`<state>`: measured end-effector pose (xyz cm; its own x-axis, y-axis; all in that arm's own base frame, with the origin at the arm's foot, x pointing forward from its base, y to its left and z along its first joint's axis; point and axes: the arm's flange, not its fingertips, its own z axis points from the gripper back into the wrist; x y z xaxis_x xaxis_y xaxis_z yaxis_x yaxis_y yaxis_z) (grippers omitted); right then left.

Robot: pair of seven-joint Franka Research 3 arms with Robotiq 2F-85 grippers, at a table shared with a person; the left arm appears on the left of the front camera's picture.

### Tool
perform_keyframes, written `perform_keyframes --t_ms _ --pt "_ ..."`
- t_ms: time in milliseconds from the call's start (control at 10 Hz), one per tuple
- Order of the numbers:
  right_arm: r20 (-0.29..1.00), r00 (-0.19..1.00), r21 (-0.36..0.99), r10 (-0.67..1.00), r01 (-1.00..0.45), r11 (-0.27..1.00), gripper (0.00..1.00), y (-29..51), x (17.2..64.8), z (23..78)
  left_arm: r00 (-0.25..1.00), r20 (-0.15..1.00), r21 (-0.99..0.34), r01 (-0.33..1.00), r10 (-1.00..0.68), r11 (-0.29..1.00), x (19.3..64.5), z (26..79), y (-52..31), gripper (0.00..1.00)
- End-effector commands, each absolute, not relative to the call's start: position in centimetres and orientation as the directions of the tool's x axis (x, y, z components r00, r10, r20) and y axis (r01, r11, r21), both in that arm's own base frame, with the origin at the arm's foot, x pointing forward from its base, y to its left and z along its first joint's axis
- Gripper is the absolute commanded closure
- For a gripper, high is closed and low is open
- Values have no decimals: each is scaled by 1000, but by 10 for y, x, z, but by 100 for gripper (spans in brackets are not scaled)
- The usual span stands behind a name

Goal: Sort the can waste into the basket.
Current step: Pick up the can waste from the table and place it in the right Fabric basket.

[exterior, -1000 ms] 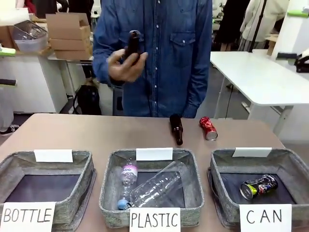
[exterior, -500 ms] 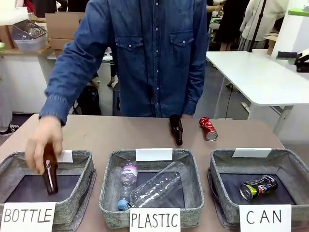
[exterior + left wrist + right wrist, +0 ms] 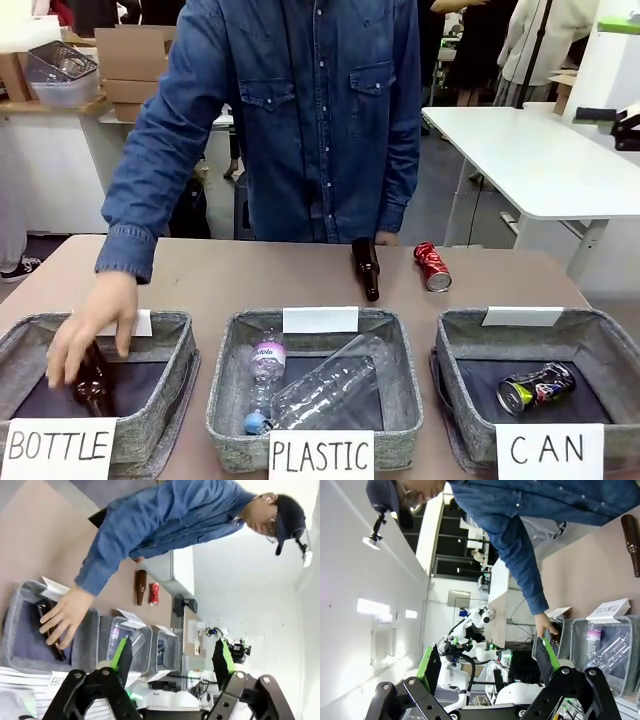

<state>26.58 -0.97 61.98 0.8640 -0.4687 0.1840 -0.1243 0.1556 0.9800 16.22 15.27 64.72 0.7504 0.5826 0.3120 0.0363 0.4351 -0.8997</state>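
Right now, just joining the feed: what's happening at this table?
The person's hand is on a brown bottle inside the BOTTLE basket. The dark can lies in the CAN basket. The red can lies on the table at the far side, beside a second brown bottle. The left gripper and the right gripper are open and hold nothing.

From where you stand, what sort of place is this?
Probably a lab or workshop set up for waste sorting: the BOTTLE basket, PLASTIC basket and CAN basket on a brown table, with a white work table and cardboard boxes behind.
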Motion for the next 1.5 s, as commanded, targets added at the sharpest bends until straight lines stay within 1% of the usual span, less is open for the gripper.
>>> perform_keyframes --t_ms 0,200,400,500,700,900,1000,1100,1200,1300,1400 --pt "169 866 984 -470 -122 130 0 -8 266 621 815 275 -907 43 511 419 204 629 132 15" --pt "169 866 984 -470 -122 130 0 -8 266 621 894 229 -904 49 386 424 249 606 102 15" --pt "169 866 984 -470 -122 130 0 -8 266 621 950 143 -904 12 276 427 298 578 70 15" --pt "169 866 984 -470 -122 130 0 -8 266 621 965 124 -905 14 232 426 319 567 50 15" --pt "169 866 984 -470 -122 130 0 -8 266 621 979 142 -923 76 149 378 349 541 10 15" --pt "169 866 984 -470 -122 130 0 -8 266 621 988 131 -944 98 85 314 362 510 -19 15" --pt "169 866 984 -470 -122 130 0 -8 266 621 990 120 -959 95 78 267 366 497 -23 15" --pt "169 866 984 -470 -122 130 0 -8 266 621 988 108 -959 73 114 274 370 487 -25 15" --pt "169 866 984 -470 -122 130 0 -8 266 621 997 22 -960 -1 79 282 372 481 -24 15" --pt "169 866 984 -470 -122 130 0 -8 266 621 991 96 -951 66 88 301 367 494 -29 15" --pt "169 866 984 -470 -122 130 0 -8 266 621 991 96 -951 66 88 301 367 494 -29 15"
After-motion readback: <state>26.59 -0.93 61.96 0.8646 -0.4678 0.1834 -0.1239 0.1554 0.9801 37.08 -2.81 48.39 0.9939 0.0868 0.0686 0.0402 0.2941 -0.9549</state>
